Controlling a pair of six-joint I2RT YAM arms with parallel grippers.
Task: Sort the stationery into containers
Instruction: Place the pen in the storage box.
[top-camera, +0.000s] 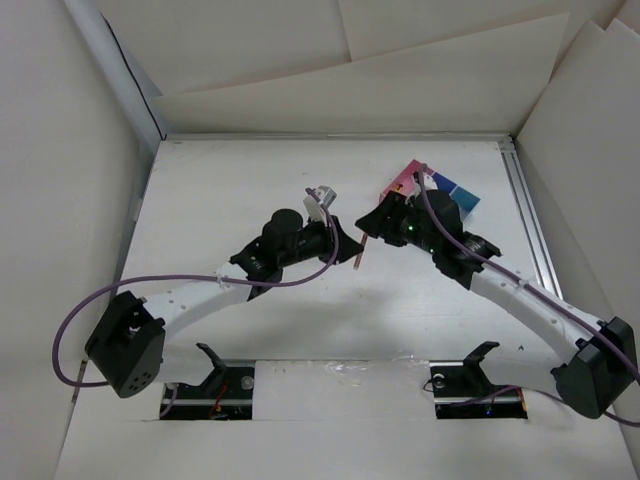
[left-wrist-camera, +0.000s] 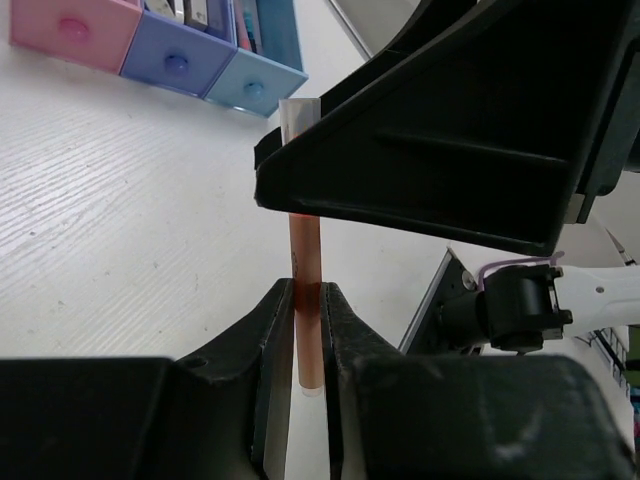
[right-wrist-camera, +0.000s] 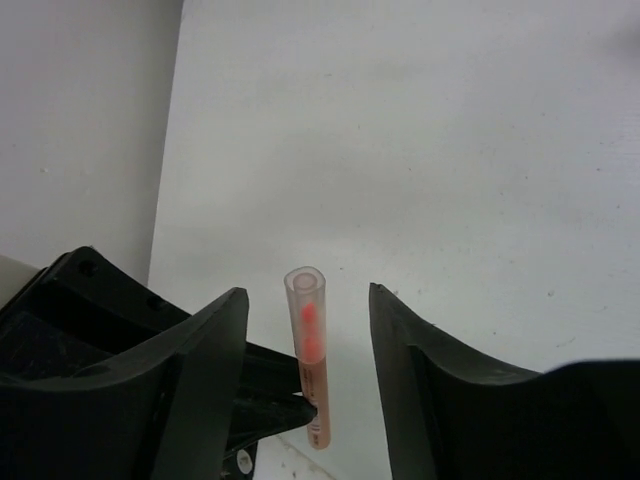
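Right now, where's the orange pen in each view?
Top external: orange pen at centre, between both arms' tips.
Left wrist: pen centre, vertical in frame, clamped by left gripper.
Right wrist: pen lower centre, between the open fingers of right gripper.
Shared landmark: left gripper's hold on it.

Bright, even light, soft shadows; the left hand (left-wrist-camera: 308, 300) blurs close up (top view sharper).

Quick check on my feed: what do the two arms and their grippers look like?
Both arms match: the left arm and right arm have white curved links between boxy black joints, each trailing a purple cable. The left gripper and right gripper have matte black, wedge-shaped fingers. No markings visible.
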